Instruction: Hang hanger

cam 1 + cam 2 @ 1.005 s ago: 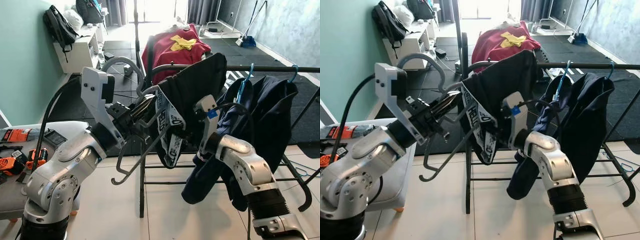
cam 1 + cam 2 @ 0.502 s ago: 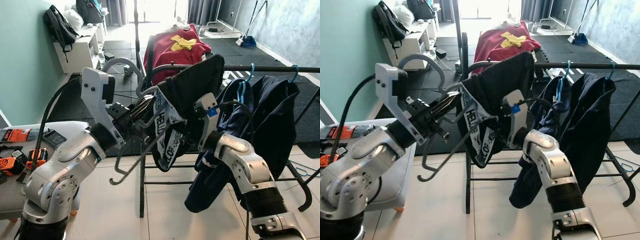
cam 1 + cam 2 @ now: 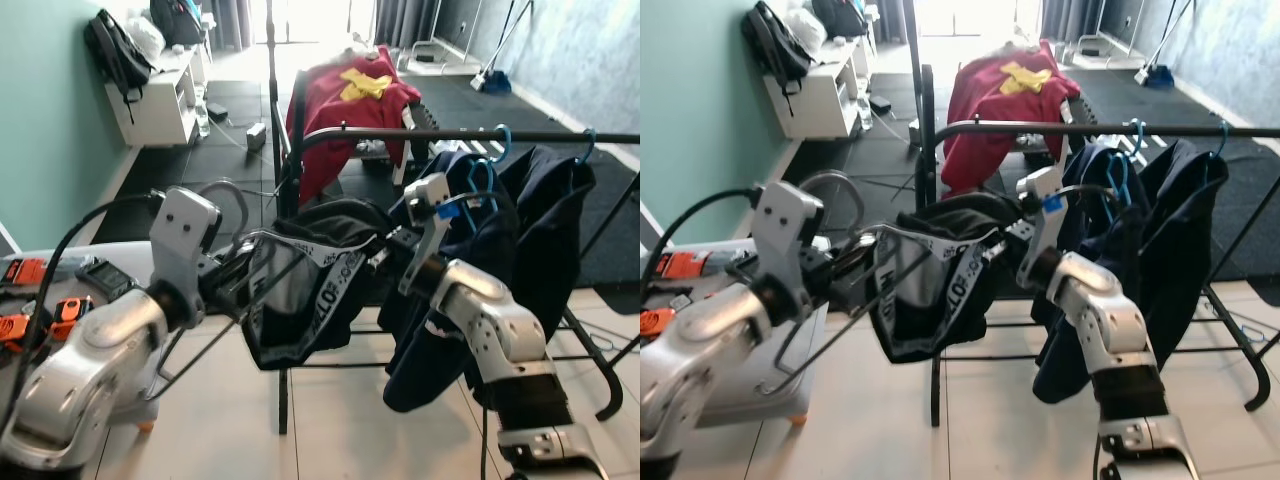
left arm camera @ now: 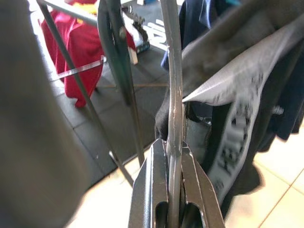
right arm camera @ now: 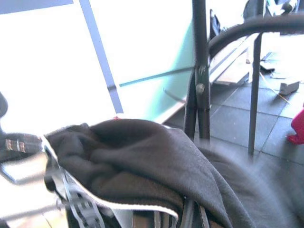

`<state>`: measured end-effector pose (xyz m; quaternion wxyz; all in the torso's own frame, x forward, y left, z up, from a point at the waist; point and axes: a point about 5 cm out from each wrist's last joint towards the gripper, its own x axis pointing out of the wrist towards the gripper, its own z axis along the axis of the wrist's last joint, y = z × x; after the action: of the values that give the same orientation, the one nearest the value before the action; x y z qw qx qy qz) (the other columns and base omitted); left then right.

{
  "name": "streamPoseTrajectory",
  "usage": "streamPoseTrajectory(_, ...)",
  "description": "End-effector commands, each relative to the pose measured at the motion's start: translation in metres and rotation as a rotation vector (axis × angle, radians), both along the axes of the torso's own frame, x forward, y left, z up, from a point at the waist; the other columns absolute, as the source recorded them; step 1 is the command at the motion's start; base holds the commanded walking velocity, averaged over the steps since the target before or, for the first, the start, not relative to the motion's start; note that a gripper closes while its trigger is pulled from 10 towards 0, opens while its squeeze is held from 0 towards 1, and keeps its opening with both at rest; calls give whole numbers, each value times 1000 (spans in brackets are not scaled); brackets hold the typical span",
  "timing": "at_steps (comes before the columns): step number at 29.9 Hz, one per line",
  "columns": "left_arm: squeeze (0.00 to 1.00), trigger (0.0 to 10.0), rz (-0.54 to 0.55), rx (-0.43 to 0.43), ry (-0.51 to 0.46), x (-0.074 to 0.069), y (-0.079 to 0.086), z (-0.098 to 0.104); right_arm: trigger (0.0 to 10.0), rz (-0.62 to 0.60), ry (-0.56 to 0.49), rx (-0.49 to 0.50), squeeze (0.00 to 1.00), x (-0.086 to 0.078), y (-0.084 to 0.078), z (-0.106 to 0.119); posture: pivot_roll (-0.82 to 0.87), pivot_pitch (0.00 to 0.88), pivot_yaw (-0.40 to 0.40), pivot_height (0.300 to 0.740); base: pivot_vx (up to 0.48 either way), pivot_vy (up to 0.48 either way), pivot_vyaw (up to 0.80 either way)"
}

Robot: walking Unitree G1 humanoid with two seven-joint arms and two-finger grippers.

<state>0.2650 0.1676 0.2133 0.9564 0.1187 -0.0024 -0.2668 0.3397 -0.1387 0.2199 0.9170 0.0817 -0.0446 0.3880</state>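
Here we have the hanger, draped with dark shorts, mid-frame below the rail. Our left gripper clamps its wire; our right gripper steadies the cloth, finger opening hidden.

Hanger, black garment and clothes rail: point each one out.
hanger [image 4: 173, 118]: left wrist view, on its grey wire above the left gripper's fingers.
black garment [image 3: 330, 225]: left eye view, on its bunched upper fold.
clothes rail [image 3: 560, 136]: left eye view, on the bare horizontal bar.
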Motion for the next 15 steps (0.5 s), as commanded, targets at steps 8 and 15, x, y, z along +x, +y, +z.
streamPoseTrajectory(8,0,10000,-240,58,74,-29,-4,-7,0,-86,42,-10,0,7,-8,-4,-62,55,-4,740,0,0,0)
streamPoseTrajectory(15,0,10000,-533,-115,91,-65,-3,4,0,-165,312,-307,0,4,-21,-67,-63,58,-2,740,0,0,0)
